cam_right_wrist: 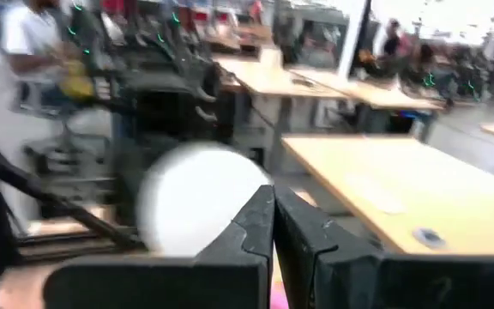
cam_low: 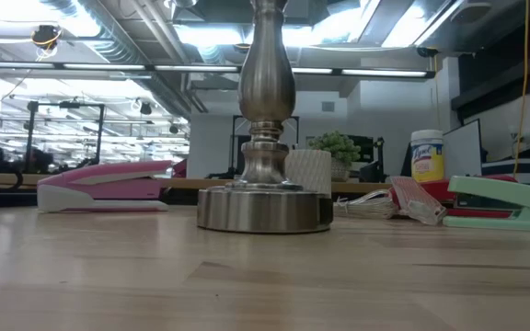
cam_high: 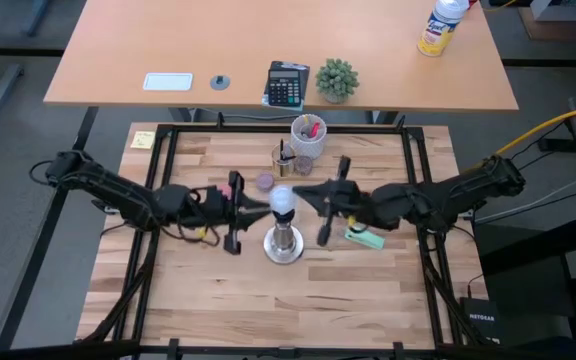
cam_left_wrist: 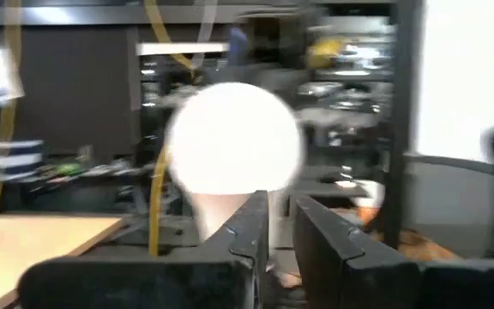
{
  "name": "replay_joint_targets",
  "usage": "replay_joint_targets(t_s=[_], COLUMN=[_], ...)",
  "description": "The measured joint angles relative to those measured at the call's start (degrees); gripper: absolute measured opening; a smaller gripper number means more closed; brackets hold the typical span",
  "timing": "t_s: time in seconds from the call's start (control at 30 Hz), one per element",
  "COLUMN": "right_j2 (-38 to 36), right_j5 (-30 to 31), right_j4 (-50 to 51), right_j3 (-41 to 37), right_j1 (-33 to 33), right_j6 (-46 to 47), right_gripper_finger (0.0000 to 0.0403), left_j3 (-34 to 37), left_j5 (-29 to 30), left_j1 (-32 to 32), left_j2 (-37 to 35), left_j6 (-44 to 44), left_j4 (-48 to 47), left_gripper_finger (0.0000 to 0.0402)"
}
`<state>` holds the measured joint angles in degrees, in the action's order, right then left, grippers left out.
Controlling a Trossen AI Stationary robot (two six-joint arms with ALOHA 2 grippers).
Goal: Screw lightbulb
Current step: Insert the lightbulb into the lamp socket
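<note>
Stand (cam_low: 263, 138) top cropped (low view), lightbulb (cam_right_wrist: 197, 202) blurred

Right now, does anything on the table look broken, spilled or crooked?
Nothing stands out. The round white frosted lightbulb sits on top of the silver metal stand, which stands upright on its round base. The left claw and right claw sit close on either side of it. No spill or damage shows.

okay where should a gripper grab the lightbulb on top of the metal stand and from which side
Grip the lightbulb across the widest part of its round frosted globe, coming in level from the side. It sits upright on the metal stand, base down in the socket, so only the globe is exposed, and a grip around its middle probably suits turning it.
</note>
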<state>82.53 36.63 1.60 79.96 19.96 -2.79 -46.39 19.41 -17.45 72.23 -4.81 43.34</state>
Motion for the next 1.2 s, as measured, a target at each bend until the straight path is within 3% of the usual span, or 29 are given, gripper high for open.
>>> replay_joint_targets(t_s=[0.13,0.93,1.07,1.2], right_j2=[0.9,0.1,-0.1,-2.2], right_j5=[0.9,1.4,-1.6,-2.4], right_j4=[3.9,4.0,5.8,10.4], right_j3=[-0.6,-0.1,-0.1,0.0], right_j1=[0.0,0.3,0.9,5.7], right_j6=[0.5,3.1,6.9,15.2], right_gripper_finger=[0.0014,0.0014,0.0014,0.0011], left_j3=[0.0,0.0,0.0,0.0], left_j5=[1.0,6.7,6.8,6.6], left_j1=[-1.0,-0.5,0.1,0.7], left_j2=[0.0,-0.5,-0.6,-0.6], left_j6=[-2.1,-5.5,-5.5,-5.1], left_j4=[0.1,0.9,0.4,0.6], left_gripper_finger=[0.0045,0.0045,0.0045,0.0045])
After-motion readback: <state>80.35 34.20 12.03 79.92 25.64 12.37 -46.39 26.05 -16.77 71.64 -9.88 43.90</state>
